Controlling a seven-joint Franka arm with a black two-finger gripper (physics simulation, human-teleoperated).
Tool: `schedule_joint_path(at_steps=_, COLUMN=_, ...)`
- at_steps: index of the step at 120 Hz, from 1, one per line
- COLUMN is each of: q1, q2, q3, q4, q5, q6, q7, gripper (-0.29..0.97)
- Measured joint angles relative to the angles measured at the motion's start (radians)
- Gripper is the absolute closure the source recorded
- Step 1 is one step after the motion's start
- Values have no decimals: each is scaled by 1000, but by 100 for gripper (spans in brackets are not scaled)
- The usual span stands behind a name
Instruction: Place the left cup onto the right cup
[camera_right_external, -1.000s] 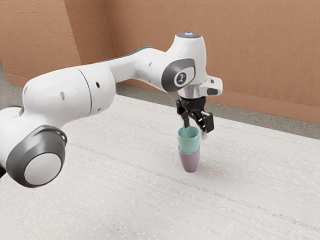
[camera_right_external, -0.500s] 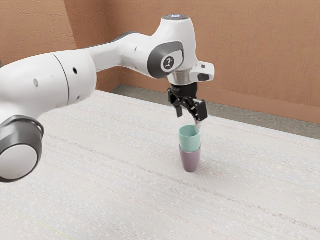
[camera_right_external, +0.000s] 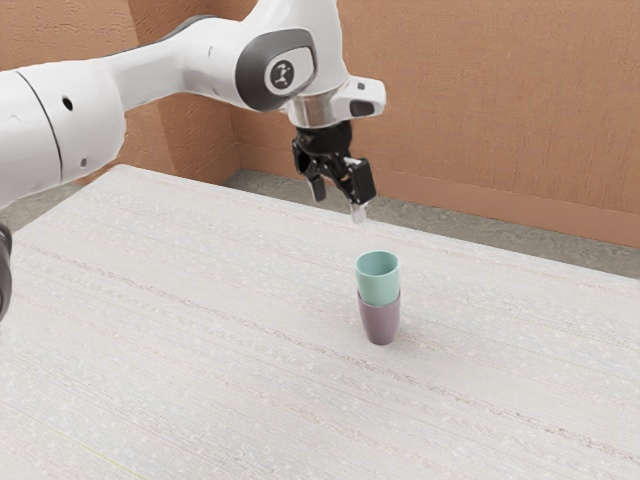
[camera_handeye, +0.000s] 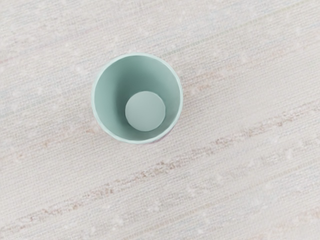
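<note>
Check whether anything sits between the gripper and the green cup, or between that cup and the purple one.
Nothing visible. The gripper, jaws open, hangs in clear air above the green cup, which is already nested in the purple cup.

Purple cup (camera_right_external: 380, 322) upright on table (camera_right_external: 200, 350)

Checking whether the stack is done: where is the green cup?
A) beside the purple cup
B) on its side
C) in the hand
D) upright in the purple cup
D: the green cup sits upright in the purple cup, the hand open above it, apart.
</note>
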Motion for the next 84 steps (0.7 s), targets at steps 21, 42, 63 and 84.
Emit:
schedule_joint_path(at_steps=21, q1=44, q2=-56, q3=3, q4=-36, q5=3, q6=-34, q7=-1, gripper=0)
schedule_joint_path(at_steps=42, q1=92, q2=-124, q3=10, q4=-63, q5=17, q6=-66, q7=-3, gripper=0)
schedule_joint_path(at_steps=63, q1=136, q2=-188, q3=16, q4=-68, q5=46, q6=-111, q7=-5, gripper=0)
schedule_joint_path(at_steps=84, q1=171, q2=-235, q3=16, q4=-92, q5=59, q6=-141, q7=-7, gripper=0)
